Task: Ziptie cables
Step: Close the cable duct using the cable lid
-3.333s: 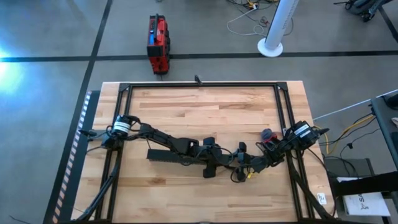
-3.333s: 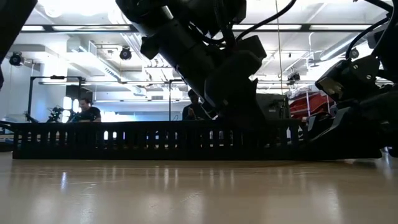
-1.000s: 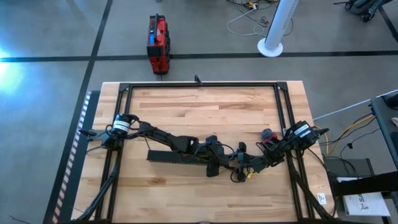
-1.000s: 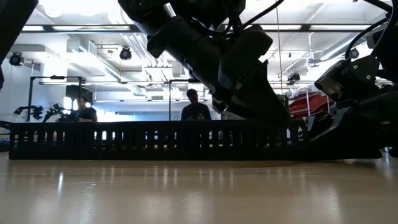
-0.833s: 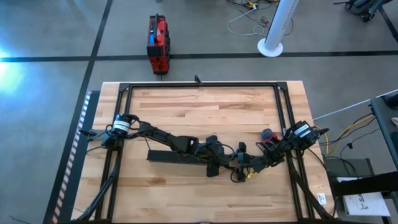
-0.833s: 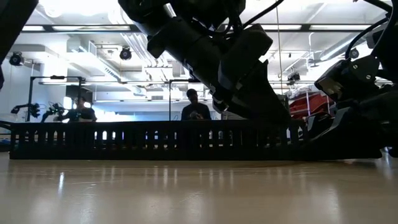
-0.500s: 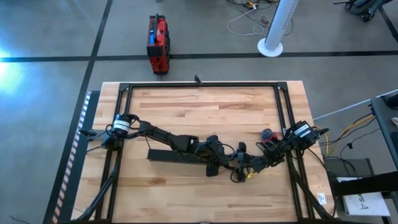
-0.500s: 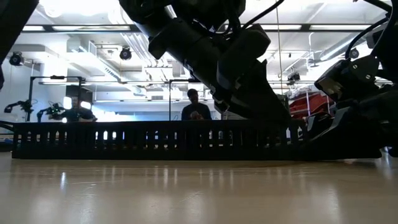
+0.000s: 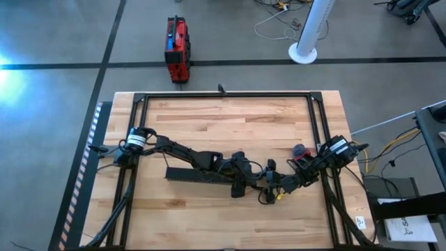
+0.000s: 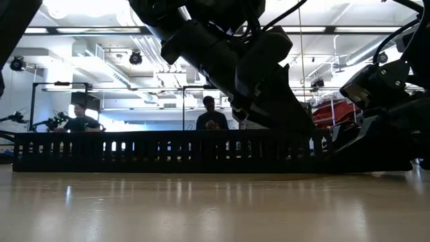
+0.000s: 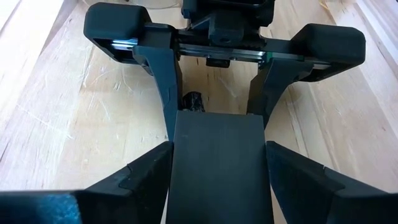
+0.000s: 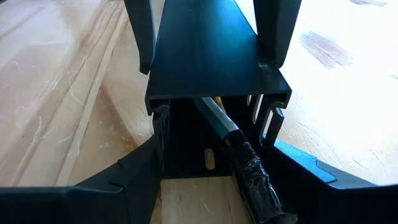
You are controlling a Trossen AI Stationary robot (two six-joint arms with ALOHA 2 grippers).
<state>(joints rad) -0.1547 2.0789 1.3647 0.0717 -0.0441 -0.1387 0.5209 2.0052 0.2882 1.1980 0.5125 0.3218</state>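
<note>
Left gripper (image 11: 219, 118): jaws closed on the flat black slotted bar (image 11: 221, 168), one finger (image 11: 163, 74) pressed to each long side; it holds the bar near its end toward the bench middle.
Right gripper (image 12: 211, 43): jaws clamped on the outer walls of a black bar of open channel shape; whether this is the same bar or a second one I cannot tell.
Meeting point: in the high view both grippers sit close together just in front of the middle of the bench (image 9: 230, 125), the left gripper (image 9: 240, 178) beside the right gripper (image 9: 279, 183).
Cables (image 12: 239, 146): inside the channel, lying along its length; a pale strand runs into a section wrapped in black tape.
Bar axis: in the high view the slotted bar (image 9: 191, 176) lies across the bench, left to right, flat on the wood.
Hard to make out: cable colours barely show, only a yellow glimpse; from above the arms cover the cables; in the low view the slotted bar (image 10: 168, 153) blocks whatever lies behind it.
Beyond the bench: two people (image 10: 209, 115) far off in the room.
</note>
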